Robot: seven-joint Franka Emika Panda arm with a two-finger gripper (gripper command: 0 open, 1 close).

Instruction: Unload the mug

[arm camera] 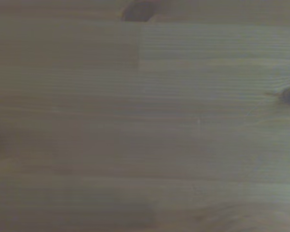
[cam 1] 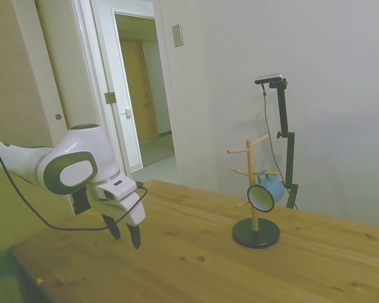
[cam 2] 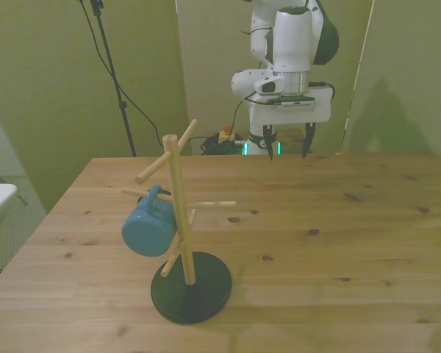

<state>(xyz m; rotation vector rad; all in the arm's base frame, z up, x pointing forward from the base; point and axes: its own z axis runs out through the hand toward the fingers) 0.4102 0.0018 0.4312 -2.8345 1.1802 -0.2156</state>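
Enamel-look blue mug [cam 2: 148, 232], item one: hanging by its small loop handle on a lower peg of the wooden mug tree [cam 2: 178, 213], tipped on its side. In the side view its mouth [cam 1: 261, 197] is showing a white inside ringed by a dark rim. The body is shading from light blue to teal, with a smooth, slightly glossy finish.

Handling, as I am judging it from where I am standing: probably light and rigid, with slick walls that could slide between narrow fingers, and a coating liable to chip if knocked against the post. The rim or wall nearest the open mouth is looking like the best hold; the handle is hooked over the peg, so the mug will likely need drawing outward along the peg, not straight up.

Item two, the tree: dark round base [cam 2: 191, 287] sitting on the wooden table [cam 2: 338, 243], pegs slanting upward.

Item three, the gripper [cam 2: 287, 152]: hovering at about one o'clock from the tree in the front view, well apart from the mug, its fingers spread and carrying nothing, pointing down over bare boards.
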